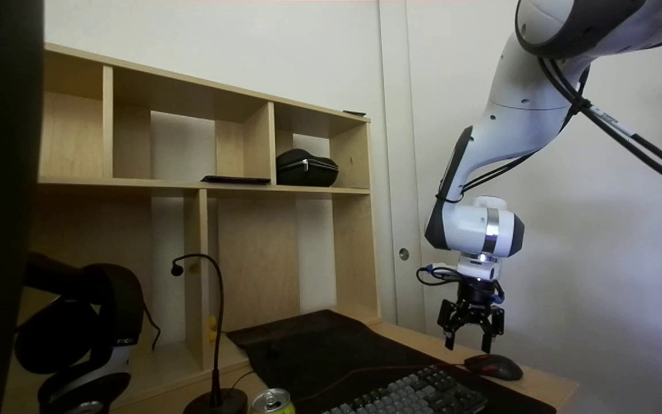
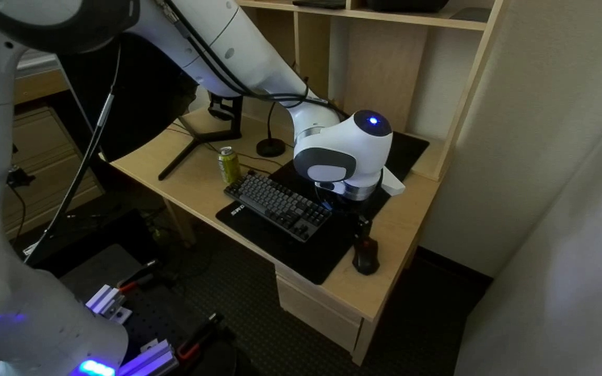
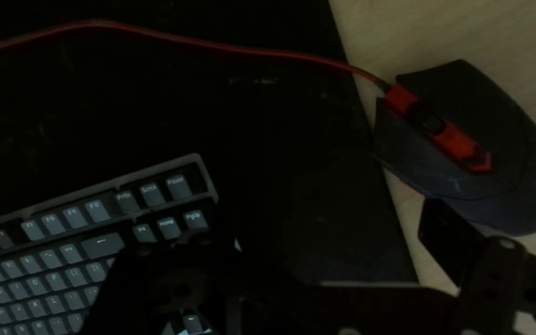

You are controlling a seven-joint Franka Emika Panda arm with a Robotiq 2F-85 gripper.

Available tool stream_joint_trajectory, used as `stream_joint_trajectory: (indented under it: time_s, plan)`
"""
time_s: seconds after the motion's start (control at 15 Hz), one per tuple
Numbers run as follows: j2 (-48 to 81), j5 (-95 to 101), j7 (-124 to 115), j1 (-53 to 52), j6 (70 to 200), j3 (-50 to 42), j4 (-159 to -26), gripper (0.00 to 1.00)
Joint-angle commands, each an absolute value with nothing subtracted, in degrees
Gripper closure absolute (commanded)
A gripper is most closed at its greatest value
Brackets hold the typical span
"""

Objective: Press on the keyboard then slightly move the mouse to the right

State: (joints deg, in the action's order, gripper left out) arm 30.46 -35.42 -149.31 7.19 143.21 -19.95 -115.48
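The black keyboard lies on the dark desk mat; it also shows in an exterior view and at the lower left of the wrist view. The dark mouse with a red centre strip lies on bare wood just right of the mat in the wrist view; it shows in both exterior views. My gripper is open and empty, pointing down above the desk. In the wrist view one finger is over the keyboard's right end, the other beside the mouse's edge; I cannot tell whether it touches.
The desk mat covers part of the desk. A yellow-green can and a black gooseneck stand are beyond the keyboard. A monitor and wooden shelf border the desk. The mouse's red cable crosses the mat.
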Motion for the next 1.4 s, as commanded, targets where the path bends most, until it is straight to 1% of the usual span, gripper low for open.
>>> stream_joint_trajectory:
  time_s: [0.0, 0.07, 0.27, 0.53, 0.6, 0.73, 0.87, 0.93, 1.33]
  plan:
    - [33.3, -38.5, -149.3, 4.9, 145.2, -21.5, -114.1, 0.00]
    - [34.2, -39.7, -149.3, 4.4, 145.3, -21.9, -113.5, 0.00]
    - [35.9, -42.4, -149.3, 6.8, 145.5, -18.5, -111.1, 0.00]
    - [35.9, -45.9, -149.1, 6.4, 148.0, -19.1, -111.6, 0.00]
    - [36.1, -44.2, -149.3, 5.8, 145.9, -19.6, -111.5, 0.00]
    - [36.1, -44.6, -149.3, 5.9, 146.8, -19.6, -111.5, 0.00]
    - [36.6, -45.9, -149.3, 3.2, 147.0, -22.7, -112.5, 0.00]
    - [36.4, -44.6, -149.3, 5.2, 146.7, -20.5, -111.7, 0.00]
    - [36.6, -44.6, -149.3, 4.2, 146.7, -21.9, -112.0, 0.00]
